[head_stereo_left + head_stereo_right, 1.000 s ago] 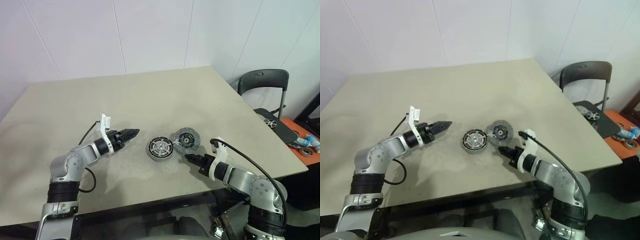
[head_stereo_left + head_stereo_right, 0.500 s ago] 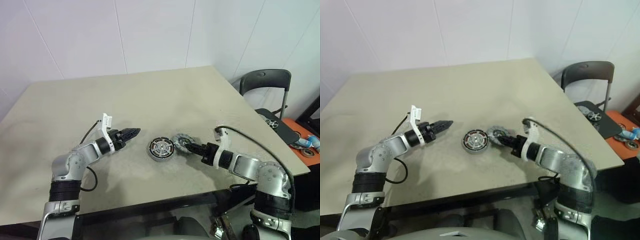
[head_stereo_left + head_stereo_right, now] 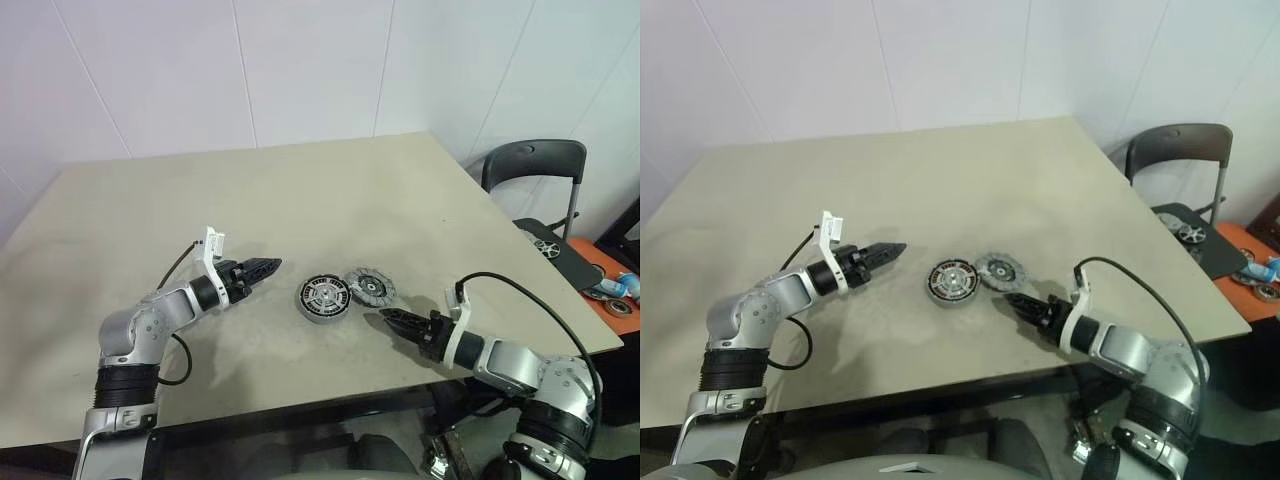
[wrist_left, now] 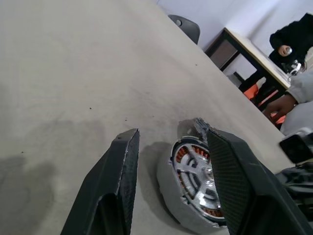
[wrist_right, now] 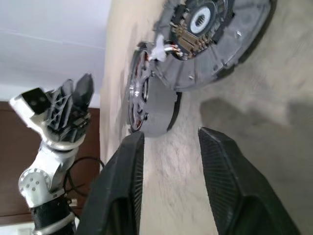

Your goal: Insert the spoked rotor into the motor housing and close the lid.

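A: Fingers of the left gripper [image 3: 268,266] are seen parted, with nothing grasped between them; they are pointed to the right toward the motor housing [image 3: 323,297] and kept a little apart from it.

B: And the right gripper [image 3: 392,318]?

A: Its fingers [image 5: 222,186] are likewise spread in the right wrist view, nothing being held. That gripper is placed at the near right of the table [image 3: 300,190], just on the near side of the lid [image 3: 369,286] and not in contact with it.

B: Where are the task's parts found?

A: The motor housing is set flat near the middle of the table, between the two grippers. The spoked rotor [image 4: 193,171] is seen seated inside it, ringed by copper-coloured windings. The lid is laid immediately to the right of the housing, edge against edge as far as can be judged, so the housing is left uncovered.

B: Anything else around?

A: A dark chair [image 3: 532,163] is placed at the far right beyond the table edge. In the left wrist view, a person's hand [image 4: 278,104] is visible in the background.
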